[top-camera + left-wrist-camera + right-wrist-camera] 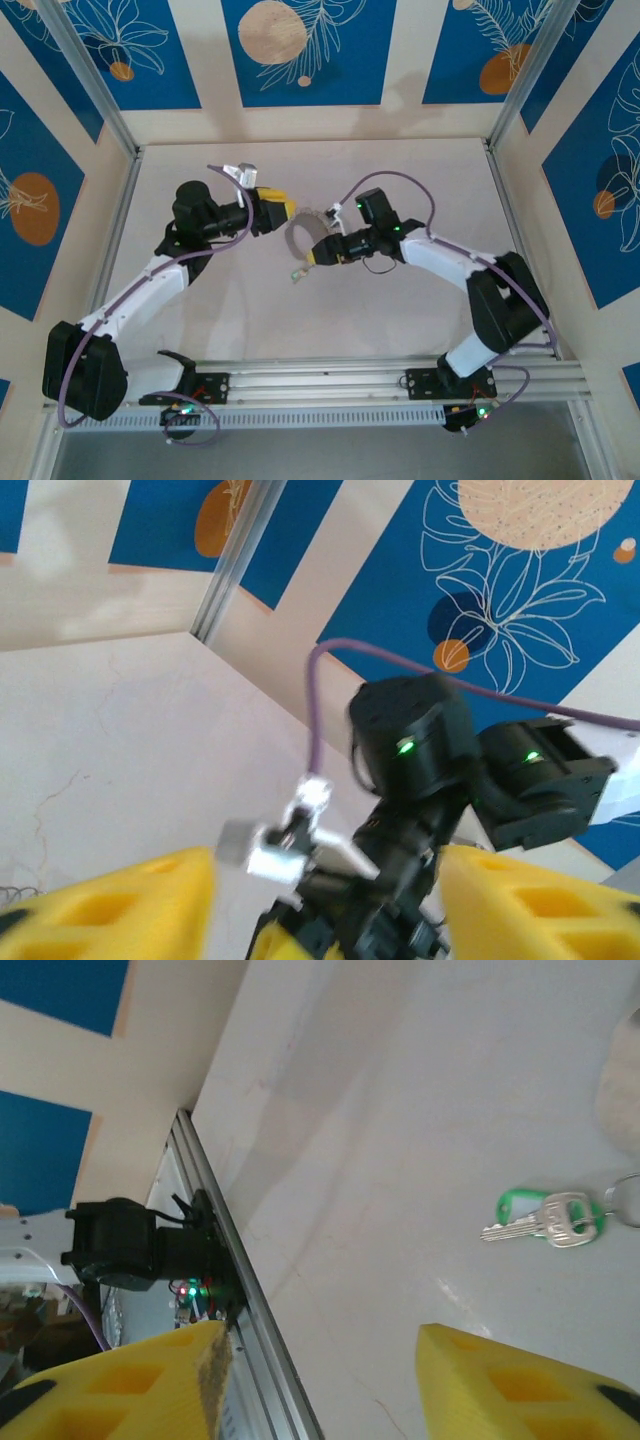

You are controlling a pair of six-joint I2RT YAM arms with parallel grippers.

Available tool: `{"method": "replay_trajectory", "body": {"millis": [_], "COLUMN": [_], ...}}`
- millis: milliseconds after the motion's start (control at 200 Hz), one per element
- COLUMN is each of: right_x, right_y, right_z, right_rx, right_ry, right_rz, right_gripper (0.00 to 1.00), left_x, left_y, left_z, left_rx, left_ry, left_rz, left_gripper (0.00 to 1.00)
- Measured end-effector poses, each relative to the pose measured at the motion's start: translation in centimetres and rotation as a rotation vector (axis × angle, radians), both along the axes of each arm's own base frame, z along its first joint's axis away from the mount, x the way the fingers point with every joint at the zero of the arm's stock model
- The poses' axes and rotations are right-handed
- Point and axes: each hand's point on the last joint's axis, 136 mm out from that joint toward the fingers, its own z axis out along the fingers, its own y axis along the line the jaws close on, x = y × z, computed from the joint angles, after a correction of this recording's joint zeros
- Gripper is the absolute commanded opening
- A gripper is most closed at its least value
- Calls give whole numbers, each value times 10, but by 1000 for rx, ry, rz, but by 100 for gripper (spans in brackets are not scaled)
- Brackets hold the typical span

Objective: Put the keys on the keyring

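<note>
From above, we see the left gripper and the right gripper facing each other near the middle of the table. The grey keyring curves between them; we cannot tell whether either finger touches it. The key with the green head lies on the table just below the loop, near the right gripper.

On the left wrist camera, the left gripper is released, its yellow fingers spread wide. The right arm's black wrist sits straight ahead.

On the right wrist camera, the right gripper is released too, with bare table between its fingers. The key lies flat on the table beyond them, well apart, and a thin ring touches its head at the frame's edge.
</note>
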Motion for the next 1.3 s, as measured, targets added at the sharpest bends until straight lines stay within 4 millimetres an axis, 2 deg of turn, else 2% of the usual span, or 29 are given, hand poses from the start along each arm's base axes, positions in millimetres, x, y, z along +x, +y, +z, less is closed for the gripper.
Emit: {"method": "replay_trajectory", "body": {"millis": [60,100,140,180,295,385,480,585,690,845,900,985,1085,1175,1300], "right_x": [5,9,13,17,28,36,48,65,80,93,94,98,102,105,106], "right_y": [-14,-25,-37,-49,-86,-115,-146,-179,-211,-253,-263,-274,-283,-292,-298], "right_z": [15,25,37,49,81,98,107,107,97,62,49,30,7,-14,-46], "right_rx": [10,15,20,28,29,-4,-63,-142,-217,-327,-365,-412,-466,-511,-541], "right_ry": [-41,-64,-94,-127,-229,-300,-363,-406,-448,-486,-502,-523,-530,-531,-536], "right_rz": [-35,-71,-108,-143,-270,-393,-534,-693,-839,-994,-1018,-1034,-1039,-1045,-1045], "right_gripper": [79,89,92,100,99,99,99,99,99,99,99,99,99,99,99], "left_x": [1,1,2,3,6,9,11,14,21,39,43,46,45,49,57], "left_y": [3,5,9,13,33,54,82,110,136,177,189,206,217,221,223], "left_z": [-3,-5,-6,-8,-13,-22,-43,-76,-104,-134,-146,-176,-206,-216,-215], "left_rx": [10,25,44,64,133,188,263,365,468,568,589,632,666,677,648], "left_ry": [12,8,2,-4,-36,-70,-96,-137,-162,-155,-144,-105,-63,-61,-92], "left_rz": [20,39,64,97,222,347,496,629,729,859,889,919,932,932,942], "left_gripper": [95,100,100,100,100,100,100,99,99,99,99,99,99,99,99]}}
